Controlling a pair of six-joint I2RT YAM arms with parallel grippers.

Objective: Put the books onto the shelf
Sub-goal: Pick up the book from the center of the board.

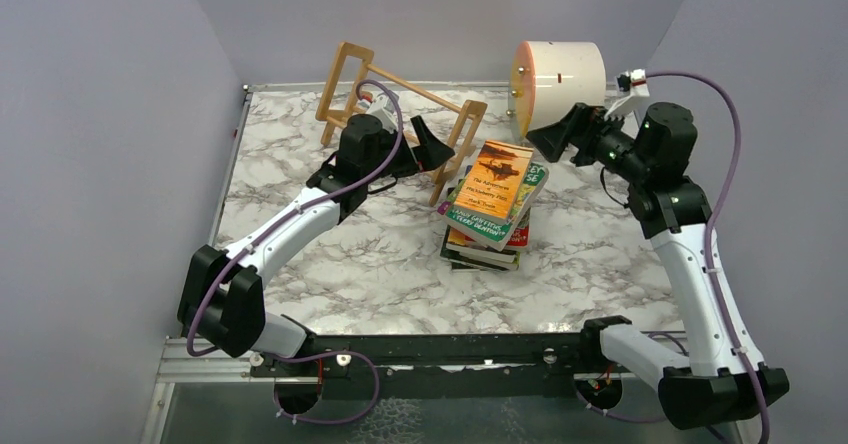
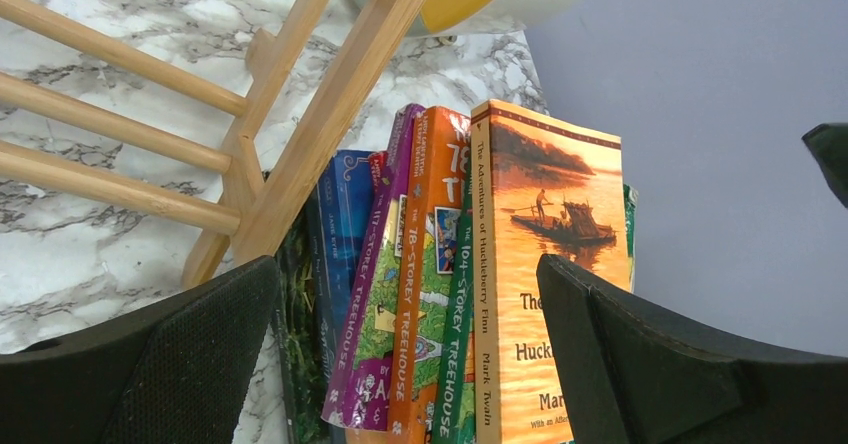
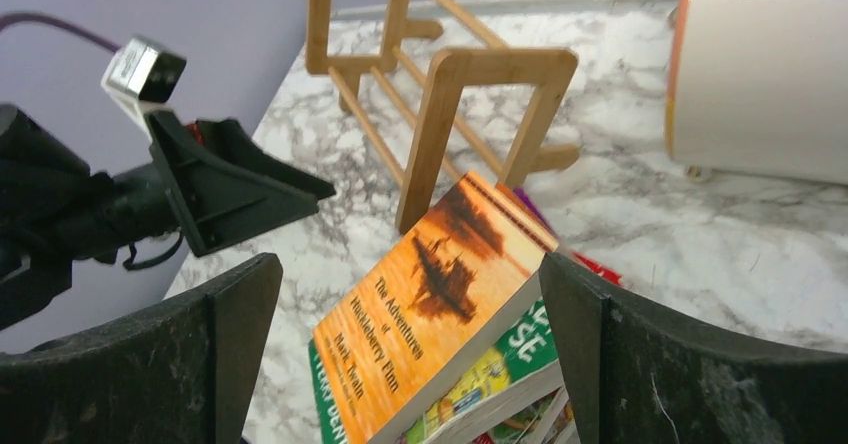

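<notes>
Marble-patterned desk, closed in by lilac walls. The left end effector has its jaws spread wide and grips nothing. It hangs just beside the nearer end piece of the shelf, pointing toward the books. The right end effector is equally wide and empty, on the far side of the pile in front of the drum.

Between the two, the books lie flat in a skewed pile on the desk, outside the shelf and just beside its nearer end piece. An orange-covered Huckleberry Finn lies on top, over a green cover; the left wrist view shows purple, orange, green and blue spines.

The shelf stands askew toward the back left. The cream drum lies on its side by the back wall — what it holds cannot be told.
</notes>
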